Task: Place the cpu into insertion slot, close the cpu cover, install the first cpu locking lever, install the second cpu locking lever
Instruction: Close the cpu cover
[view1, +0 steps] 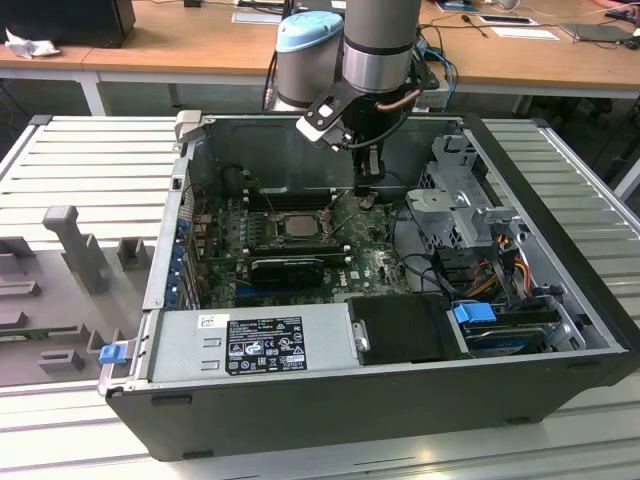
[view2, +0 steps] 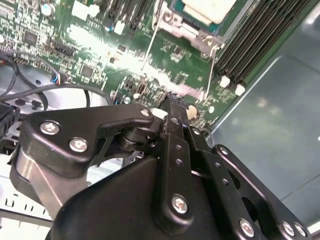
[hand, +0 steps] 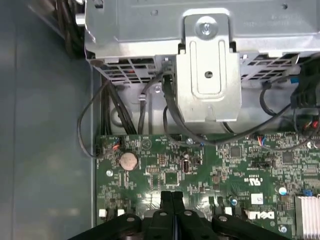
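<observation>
Because the computer case (view1: 400, 400) lies on its side on the slatted counter (view1: 90, 150) with the panel off, the arm (view1: 380, 40) can reach straight down into it. The power supply (view1: 250, 340) fills the near side, and the drive cage (view1: 465, 200) stands at the exterior view's right; between them and the far wall lies the green board (view1: 375, 265). The socket (view1: 322, 226) sits near the board's middle; the chip (view1: 297, 226) rests inside it, pale face up, so the placing looks done. A silvery cover (view2: 172, 21) frames the chip in the second wrist view; I cannot tell whether it is fully down. Two thin wire levers (view2: 214, 70) stick up and out from the socket; they are not hooked down. The tool (view1: 365, 192) hangs low over the board, just to the exterior view's right of the socket. In the first wrist view its fingers (hand: 166, 205) are pressed together with nothing between them, probably to make one narrow tip for pushing rather than gripping.
</observation>
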